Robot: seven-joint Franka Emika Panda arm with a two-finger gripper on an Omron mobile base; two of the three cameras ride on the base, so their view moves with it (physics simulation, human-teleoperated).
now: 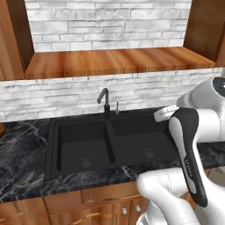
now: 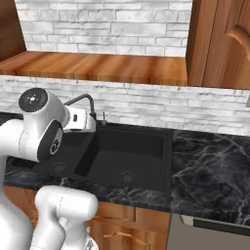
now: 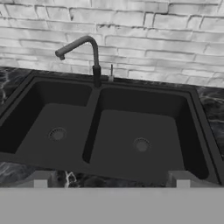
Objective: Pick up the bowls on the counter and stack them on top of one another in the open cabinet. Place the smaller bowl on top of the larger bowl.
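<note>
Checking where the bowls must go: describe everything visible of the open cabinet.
The open cabinet is a doorless wall compartment above the sink. Its floor is a warm brown, glossy wood-grained board, its side walls darker brown wood, its back white brick. The floor looks bare in both base views; nothing rests on it. Its top is out of frame.

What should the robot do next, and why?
Probably swing the arm left along the counter. The pincer is open with nothing between its tips, and it looks down at the sink. A small brownish rounded edge peeks in at the counter's far left. It may be one of the bowls, though too little shows to be sure.
</note>
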